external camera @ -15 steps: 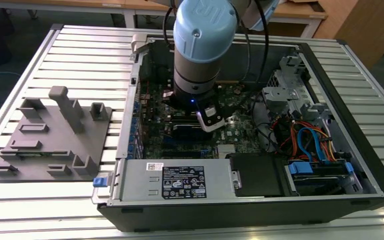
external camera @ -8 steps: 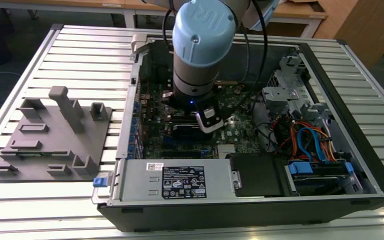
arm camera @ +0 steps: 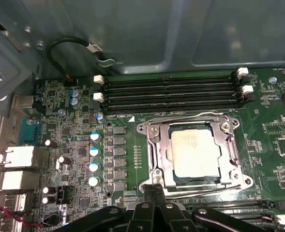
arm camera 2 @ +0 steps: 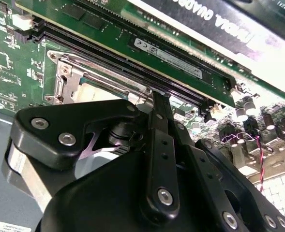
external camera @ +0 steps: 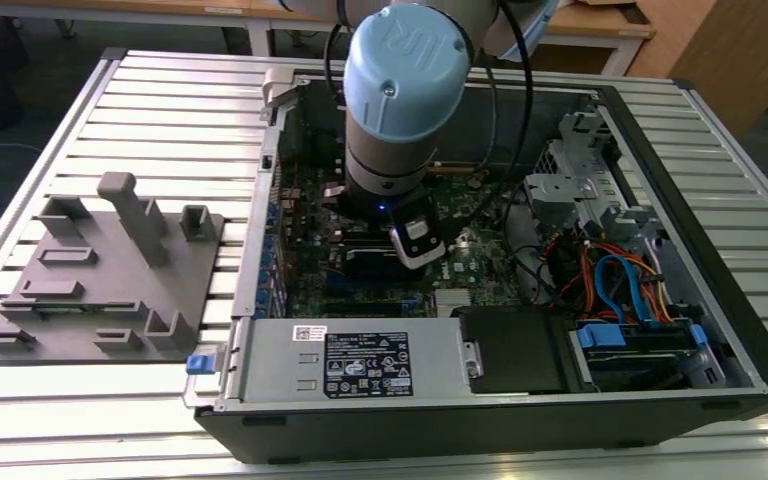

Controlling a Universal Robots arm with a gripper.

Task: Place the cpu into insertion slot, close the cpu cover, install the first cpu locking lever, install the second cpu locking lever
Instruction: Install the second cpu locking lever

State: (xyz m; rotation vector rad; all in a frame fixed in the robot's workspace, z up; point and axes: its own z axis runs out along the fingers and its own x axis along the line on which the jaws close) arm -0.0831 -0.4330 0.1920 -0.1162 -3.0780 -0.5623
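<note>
The ribbed metal counter (external camera: 117, 110) carries an open black computer case (external camera: 518, 420) with a grey moulded fixture (external camera: 104, 270) close beside it on the exterior view's left. The arm (external camera: 404, 90) plunges steeply into the case over the green circuit board (arm camera: 74, 145). The first wrist view shows what the exterior view hides: the cpu (arm camera: 196, 152), pale matte square, seated in the insertion slot (arm camera: 169, 180), with the cpu cover (arm camera: 194, 121), a shiny silver frame, down around it. The gripper (arm camera: 156, 186) has its black fingers drawn together at the cover's edge; whether they pinch anything I cannot tell.
</note>
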